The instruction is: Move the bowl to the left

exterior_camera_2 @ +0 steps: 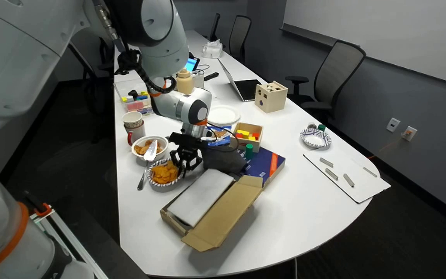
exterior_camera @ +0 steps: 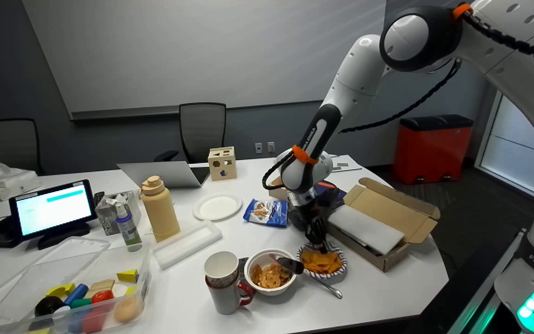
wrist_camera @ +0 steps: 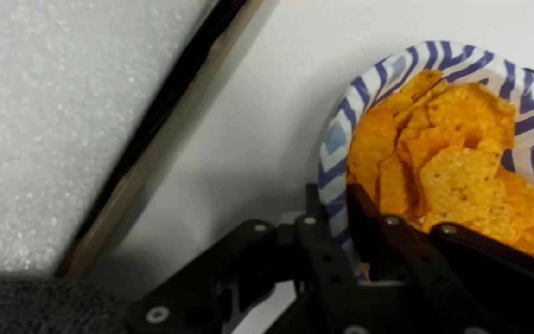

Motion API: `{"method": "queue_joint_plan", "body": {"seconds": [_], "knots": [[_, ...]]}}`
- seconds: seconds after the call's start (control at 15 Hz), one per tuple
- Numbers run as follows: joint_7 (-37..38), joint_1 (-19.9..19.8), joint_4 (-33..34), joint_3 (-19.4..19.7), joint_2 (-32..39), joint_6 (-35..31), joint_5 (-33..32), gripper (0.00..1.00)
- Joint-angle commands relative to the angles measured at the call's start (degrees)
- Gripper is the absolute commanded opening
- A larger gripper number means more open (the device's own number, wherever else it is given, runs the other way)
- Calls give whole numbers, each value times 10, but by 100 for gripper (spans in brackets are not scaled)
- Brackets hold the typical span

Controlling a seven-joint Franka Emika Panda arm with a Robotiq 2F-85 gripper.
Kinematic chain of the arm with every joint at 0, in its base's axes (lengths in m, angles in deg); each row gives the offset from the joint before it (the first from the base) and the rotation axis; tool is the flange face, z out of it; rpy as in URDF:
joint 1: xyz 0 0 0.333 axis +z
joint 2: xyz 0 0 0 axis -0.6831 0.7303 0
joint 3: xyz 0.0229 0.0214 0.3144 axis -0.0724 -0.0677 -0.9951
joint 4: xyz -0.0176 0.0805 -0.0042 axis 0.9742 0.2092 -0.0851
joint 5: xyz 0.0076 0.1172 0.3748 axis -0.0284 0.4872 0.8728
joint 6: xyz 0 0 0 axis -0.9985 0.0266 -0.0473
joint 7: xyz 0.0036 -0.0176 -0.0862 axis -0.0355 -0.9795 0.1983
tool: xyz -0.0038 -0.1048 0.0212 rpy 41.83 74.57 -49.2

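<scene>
The end effector (wrist_camera: pixel 333 192) is pinching the bowl (wrist_camera: pixel 336 137) by its rim, inside and out, at 8 o'clock in the wrist view, presumably because chips (wrist_camera: pixel 457 181) are filling the middle. In an exterior view, the white bowl (exterior_camera: pixel 262 256) is sitting just beside it at 9 o'clock, the box (exterior_camera: pixel 392 211) at 2, so going left is probably needing a lift. Whether the pinched bowl is touching the pale table (exterior_camera_2: pixel 304 217), I'm not seeing. Beyond, a whiteboard (exterior_camera: pixel 220 51) is hanging.
</scene>
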Motion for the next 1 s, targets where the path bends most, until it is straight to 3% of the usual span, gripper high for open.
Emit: {"method": "queue_joint_plan", "body": {"seconds": [0.0,0.2,0.93], "knots": [[6,-5,12,-6,-3,7,13,3],[6,-4,24,-6,-13,3,16,2],[55,2,157,16,59,12,23,2]]}}
